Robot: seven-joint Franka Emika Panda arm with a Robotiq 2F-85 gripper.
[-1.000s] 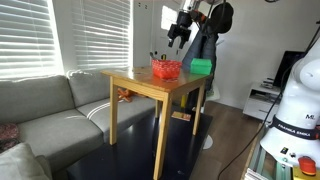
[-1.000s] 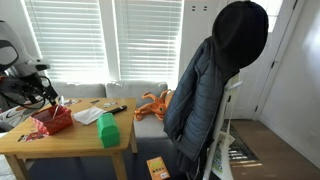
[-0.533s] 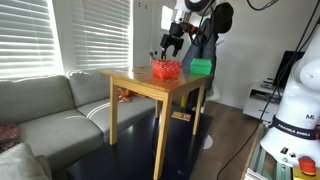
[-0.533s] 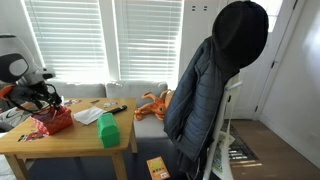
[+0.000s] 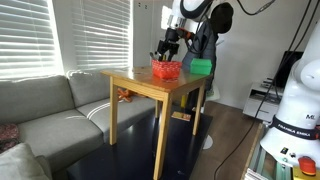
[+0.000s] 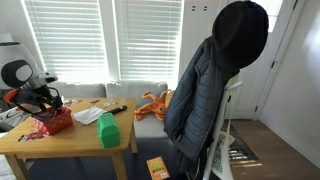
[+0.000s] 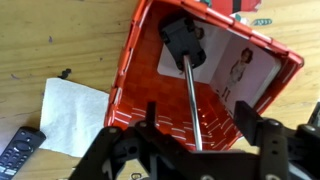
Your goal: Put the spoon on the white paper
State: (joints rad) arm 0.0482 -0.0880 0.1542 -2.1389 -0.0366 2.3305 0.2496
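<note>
A: Which step is this?

B: The reach. The gripper (image 7: 197, 126) hovers over the red basket (image 7: 124, 72), fingers spread wide and holding nothing. The spoon (image 7: 188, 86) sits inside, running 12 to 6 in the wrist view.

A: And next?

B: I'd say drop down, pinch the shaft and lift clear of the rim, then carry it toward 8 o'clock to the white paper (image 7: 72, 116) just beside the basket.

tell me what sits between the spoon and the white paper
In the wrist view, a side wall of the red basket. The spoon lies inside the basket, and the white paper lies flat on the wooden table outside that wall.
</note>
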